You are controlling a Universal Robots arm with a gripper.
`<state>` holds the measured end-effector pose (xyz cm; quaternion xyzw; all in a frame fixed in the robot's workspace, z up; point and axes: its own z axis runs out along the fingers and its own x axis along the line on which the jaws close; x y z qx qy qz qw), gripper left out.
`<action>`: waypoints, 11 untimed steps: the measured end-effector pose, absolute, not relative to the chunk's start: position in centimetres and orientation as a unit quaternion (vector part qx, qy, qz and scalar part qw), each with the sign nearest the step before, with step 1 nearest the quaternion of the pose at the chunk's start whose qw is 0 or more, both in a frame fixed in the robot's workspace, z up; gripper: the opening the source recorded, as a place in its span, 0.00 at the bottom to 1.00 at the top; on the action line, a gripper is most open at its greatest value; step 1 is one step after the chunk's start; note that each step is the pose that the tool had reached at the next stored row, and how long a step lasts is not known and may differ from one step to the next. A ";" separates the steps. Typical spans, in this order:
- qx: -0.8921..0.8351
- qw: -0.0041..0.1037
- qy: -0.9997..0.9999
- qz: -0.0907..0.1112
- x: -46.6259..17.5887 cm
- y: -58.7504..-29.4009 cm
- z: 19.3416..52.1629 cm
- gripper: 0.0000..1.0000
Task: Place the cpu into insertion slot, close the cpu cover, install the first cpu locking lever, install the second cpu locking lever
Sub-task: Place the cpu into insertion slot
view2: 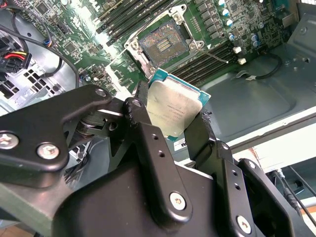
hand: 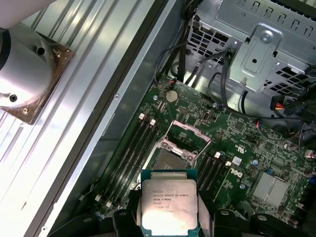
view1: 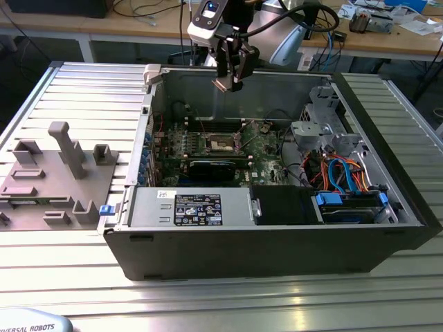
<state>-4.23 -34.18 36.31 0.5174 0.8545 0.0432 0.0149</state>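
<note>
gripper clamped on cpu, above board | slot empty | placing unfinished; closing, both lockings left

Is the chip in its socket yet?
Out. The claw holds the cpu above the board; the insertion slot lies open and empty.

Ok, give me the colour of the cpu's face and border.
The cpu shows a silvery metal face with a teal-green border, clearest in the first wrist view.
</note>
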 end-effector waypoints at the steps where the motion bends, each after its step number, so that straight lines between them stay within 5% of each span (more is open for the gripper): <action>1: 0.518 0.015 0.854 0.043 -4.2 -34.2 36.3 0.54; 11: 0.520 0.015 0.853 0.043 -4.2 -34.2 36.3 0.54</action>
